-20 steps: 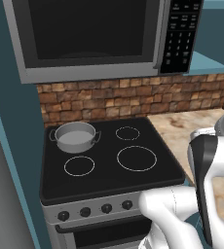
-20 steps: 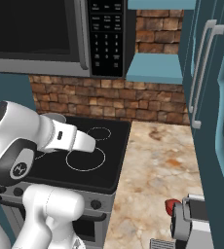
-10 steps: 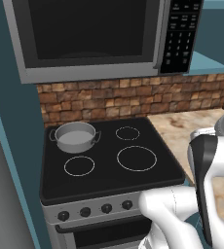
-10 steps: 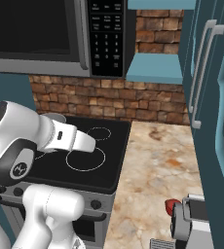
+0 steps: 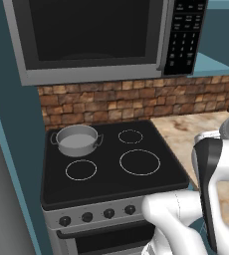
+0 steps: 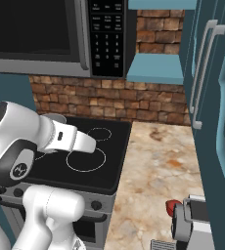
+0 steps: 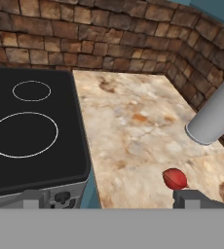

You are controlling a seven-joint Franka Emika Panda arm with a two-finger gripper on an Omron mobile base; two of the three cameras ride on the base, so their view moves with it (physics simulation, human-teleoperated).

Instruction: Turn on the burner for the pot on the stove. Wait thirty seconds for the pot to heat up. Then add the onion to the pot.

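The grey pot (image 5: 76, 140) stands on the back left burner of the stove (image 5: 105, 185), and it covers that burner's ring. Black knobs (image 5: 87, 217) line the steel front. In the right base view my arm hides most of the pot (image 6: 56, 117). The small red onion (image 7: 175, 178) lies on the marble counter (image 7: 133, 121) right of the cooktop (image 7: 60, 155), near the front edge. My gripper (image 7: 115, 199) is open and holds nothing. It hovers low at the counter's front, with the onion just beyond its right fingertip (image 7: 194, 197). The onion (image 6: 171, 207) also shows beside my hand.
A microwave (image 5: 91, 35) hangs over the stove, in front of a brick wall. A pale cylinder (image 7: 214, 119) stands on the counter behind the onion. Tall teal doors with grey handles (image 6: 207, 73) hang above the counter on the right.
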